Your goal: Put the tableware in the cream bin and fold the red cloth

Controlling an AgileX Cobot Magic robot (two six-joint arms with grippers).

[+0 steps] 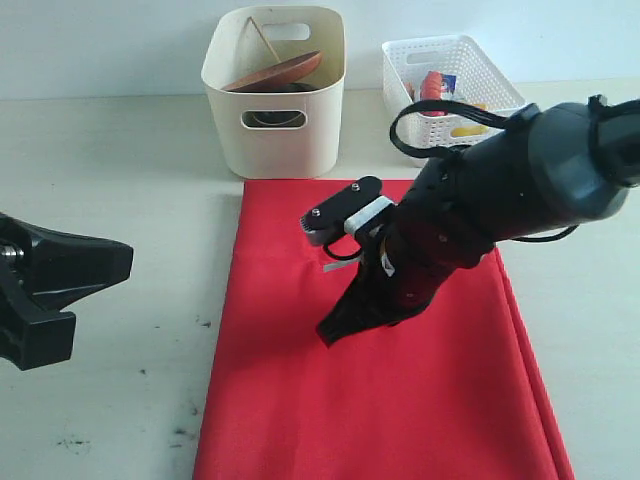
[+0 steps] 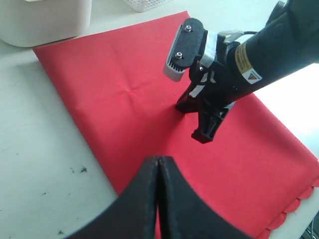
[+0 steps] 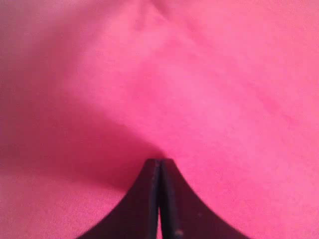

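Right gripper (image 1: pixel 335 331) closed empty over red cloth (image 1: pixel 420 400), left gripper (image 2: pixel 158 167) closed empty, cream bin (image 1: pixel 285 145) and white basket (image 1: pixel 396 75) behind

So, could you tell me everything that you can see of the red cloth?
The cloth is a bright red rectangle of thin-looking fabric, lying flat and folded over on the pale table. Faint crease lines cross near its middle, and one edge is scalloped. Its far edge lies right by the bin. The shut right gripper points down at its middle and seems to touch it.
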